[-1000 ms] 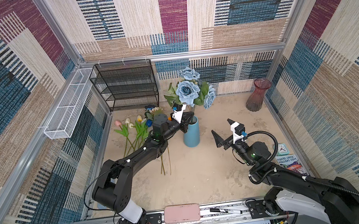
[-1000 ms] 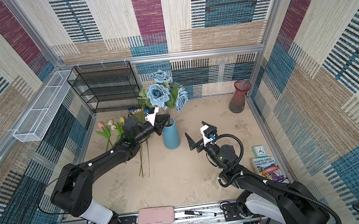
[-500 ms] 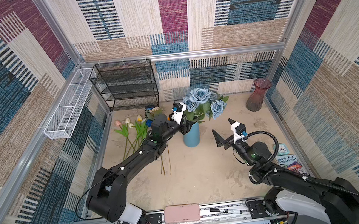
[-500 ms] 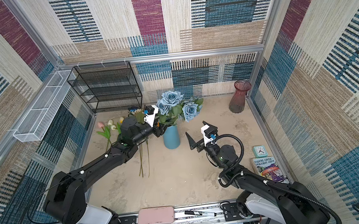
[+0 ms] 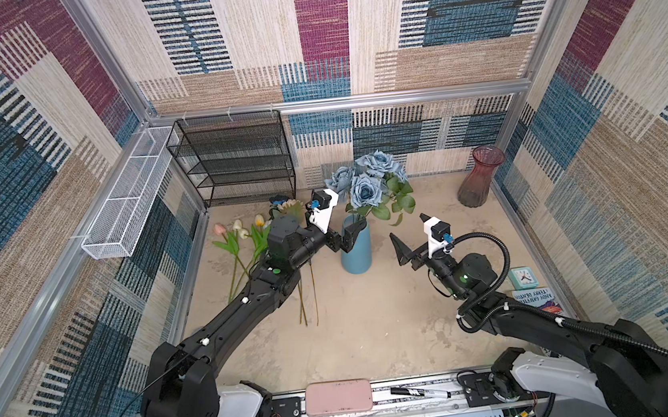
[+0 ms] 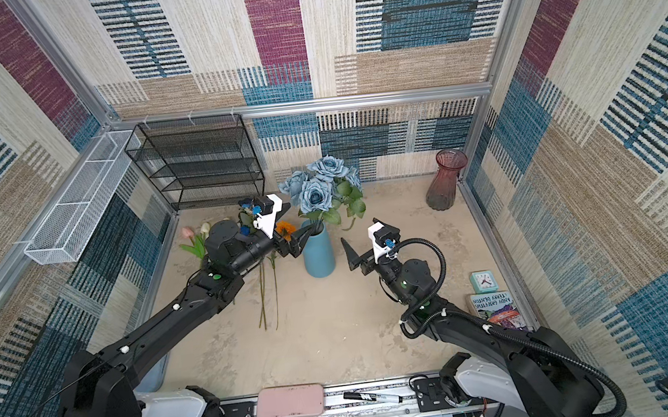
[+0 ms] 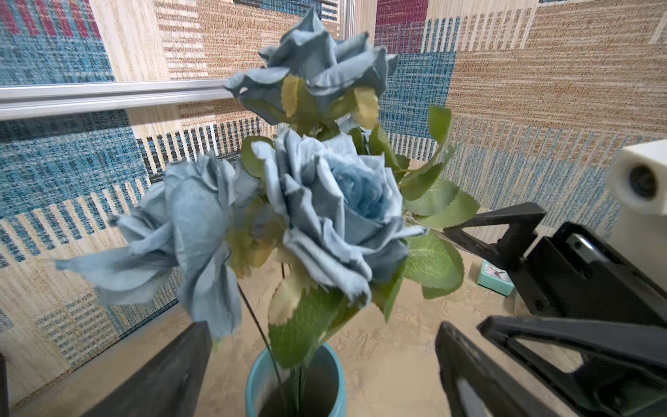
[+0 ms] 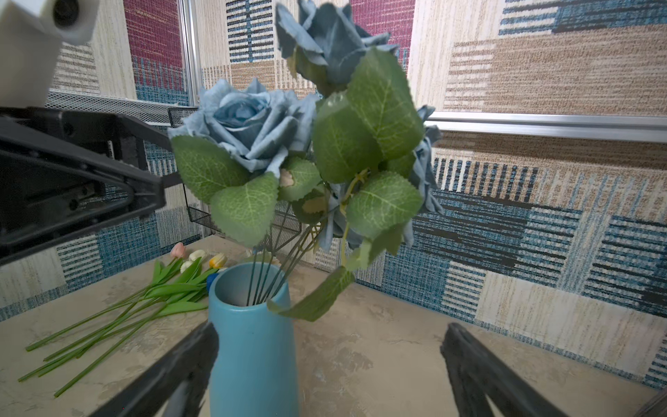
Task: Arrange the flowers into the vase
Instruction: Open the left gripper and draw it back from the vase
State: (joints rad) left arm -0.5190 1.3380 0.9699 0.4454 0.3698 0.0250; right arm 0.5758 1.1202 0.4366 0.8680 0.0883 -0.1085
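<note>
1. Left of the blue vase (image 5: 355, 253), at least 4 tulips (image 5: 238, 227) lie on the surface (image 5: 376, 318), unplaced.
2. The left tool (image 6: 298, 223), clamped a second ago, now gapes empty at the vase's rim.
3. So 1 bunch of at least 3 roses (image 5: 362, 192) stands in the vase.
4. Right of the vase, the right tool (image 5: 407, 227) hangs wide open, empty; 1 red vase (image 5: 476, 183) stands beyond.

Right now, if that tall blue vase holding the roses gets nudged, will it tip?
Likely top-heavy: the tall blue vase is narrow and the dusty-blue roses spread wide above it. Its smooth wall may slide rather than catch.
</note>
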